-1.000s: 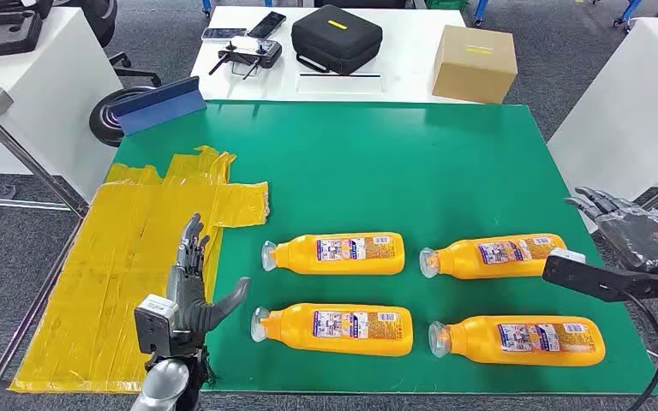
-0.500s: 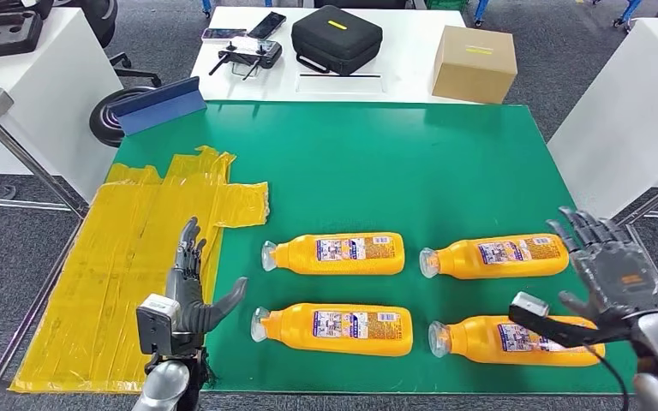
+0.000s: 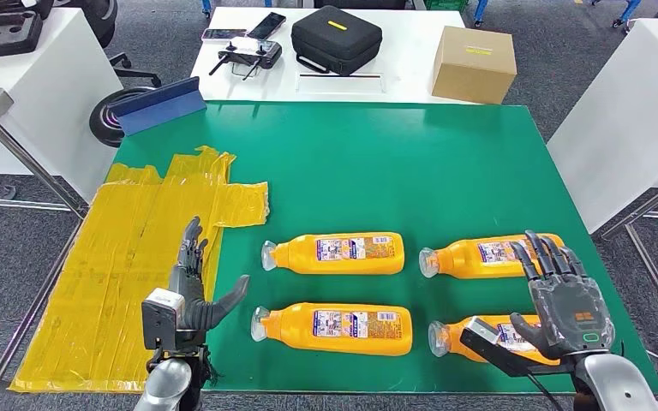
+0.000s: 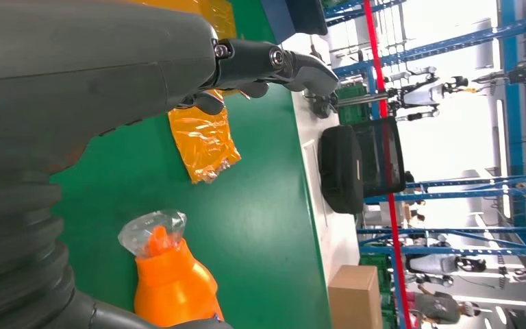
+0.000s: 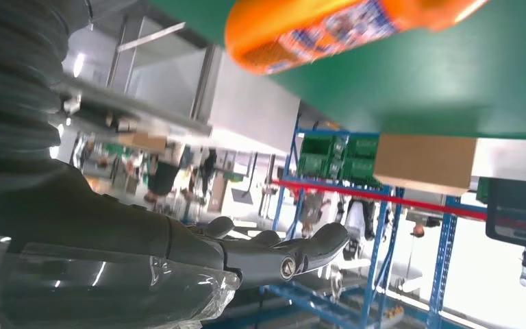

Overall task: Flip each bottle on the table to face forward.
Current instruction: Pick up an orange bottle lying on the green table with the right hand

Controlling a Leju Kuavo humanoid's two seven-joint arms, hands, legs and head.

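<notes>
— Surface?
— A green table (image 3: 377, 171) in a workshop with grey carpet. Yellow sheeting (image 3: 128, 257) is taped over its near-left part; a blue board (image 3: 161, 104) leans at the far-left corner.

— Task items?
— Four orange bottles, all lying on their sides, caps to the left, labels up, in two rows of two. Far-left bottle (image 3: 334, 253); far-right bottle (image 3: 488, 256); near-left bottle (image 3: 334, 329); near-right bottle (image 3: 480, 336), partly covered by the right hand. The bottles lie apart from one another.

— Left hand?
— The left hand (image 3: 193, 287) is upright over the seam of yellow sheeting and green, fingers straight and spread, thumb out towards the near-left bottle, holding nothing. It is held well above the table, to the left of that bottle's cap, not touching it.

— Right hand?
— The right hand (image 3: 561, 295) is raised at the near-right edge, fingers spread and pointing away, nothing in it. It hangs in front of the near-right bottle's base, its fingertips reaching across the far-right bottle's end. I cannot tell whether it touches either.

— Background?
— A white table (image 3: 394, 68) beyond, bearing a black case (image 3: 336, 38), a cardboard box (image 3: 475, 63), a controller (image 3: 248, 56) and two phones (image 3: 242, 29).
</notes>
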